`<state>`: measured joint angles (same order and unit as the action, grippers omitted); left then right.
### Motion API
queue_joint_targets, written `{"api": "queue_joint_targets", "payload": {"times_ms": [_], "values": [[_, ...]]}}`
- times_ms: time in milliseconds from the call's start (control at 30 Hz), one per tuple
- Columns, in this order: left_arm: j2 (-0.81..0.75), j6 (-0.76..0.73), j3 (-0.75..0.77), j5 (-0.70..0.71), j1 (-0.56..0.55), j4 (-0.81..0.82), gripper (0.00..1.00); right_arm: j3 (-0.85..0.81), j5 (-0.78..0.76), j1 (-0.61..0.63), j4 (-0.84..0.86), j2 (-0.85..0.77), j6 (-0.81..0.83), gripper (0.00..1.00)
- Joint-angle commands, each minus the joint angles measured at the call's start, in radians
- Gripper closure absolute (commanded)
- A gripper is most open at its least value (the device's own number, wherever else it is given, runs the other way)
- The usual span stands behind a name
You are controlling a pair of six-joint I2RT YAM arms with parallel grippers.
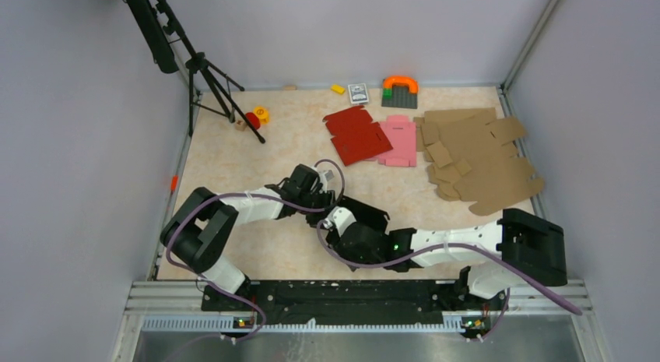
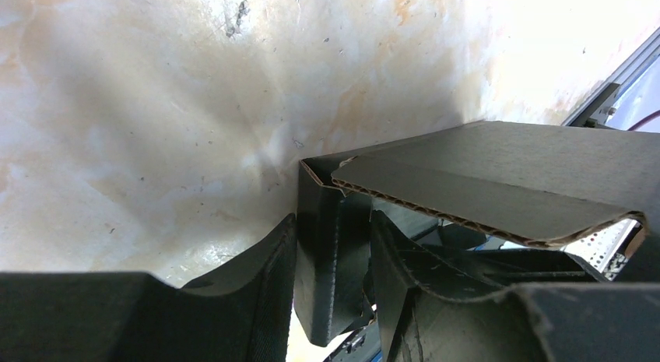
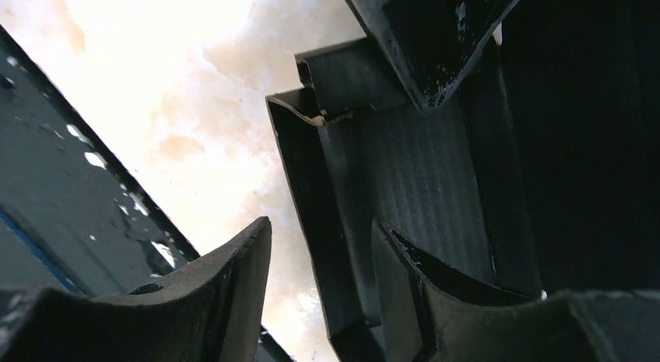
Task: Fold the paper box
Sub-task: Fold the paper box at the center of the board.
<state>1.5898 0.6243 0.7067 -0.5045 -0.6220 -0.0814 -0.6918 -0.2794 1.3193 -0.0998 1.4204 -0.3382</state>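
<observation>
The black paper box (image 1: 372, 214) is partly folded and sits between both arms at the middle front. My left gripper (image 1: 319, 192) comes from the left. In its wrist view the left gripper (image 2: 333, 222) is part open around a doubled black side wall of the paper box (image 2: 506, 175), with a flap spreading above to the right. My right gripper (image 1: 336, 218) meets the box from the right. In the right wrist view the right gripper (image 3: 322, 222) is open around another wall of the paper box (image 3: 405, 167). That wall stands between the fingers, with a gap to each.
A red blank (image 1: 356, 134) and a pink blank (image 1: 398, 140) lie at the back middle, and a pile of brown cardboard blanks (image 1: 475, 156) at the back right. A tripod (image 1: 206, 74) stands at the back left, with small toys (image 1: 255, 117) by it. An orange-and-green block (image 1: 400, 89) is by the rear wall.
</observation>
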Motion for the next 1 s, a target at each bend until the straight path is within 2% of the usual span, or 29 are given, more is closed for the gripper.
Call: {"api": "queue_joint_targets", "payload": {"times_ms": [0, 333, 533, 667, 967], "values": [[0.017, -0.024, 0.029, 0.006, -0.003, 0.000, 0.59, 0.010, 0.014, 0.005, 0.002, 0.013, 0.084, 0.51], [0.013, -0.031, 0.027, 0.006, -0.003, -0.007, 0.60, 0.041, 0.118, -0.055, 0.075, 0.042, 0.083, 0.62], [0.012, -0.032, 0.027, 0.008, -0.003, -0.010, 0.60, 0.042, 0.155, -0.077, 0.077, 0.061, 0.100, 0.63], [0.013, -0.034, 0.027, 0.009, -0.003, -0.012, 0.60, 0.055, 0.200, -0.107, 0.093, 0.056, 0.096, 0.72], [0.018, -0.035, 0.031, 0.006, -0.003, -0.012, 0.60, 0.085, 0.275, -0.148, 0.133, 0.041, 0.082, 0.81]]}}
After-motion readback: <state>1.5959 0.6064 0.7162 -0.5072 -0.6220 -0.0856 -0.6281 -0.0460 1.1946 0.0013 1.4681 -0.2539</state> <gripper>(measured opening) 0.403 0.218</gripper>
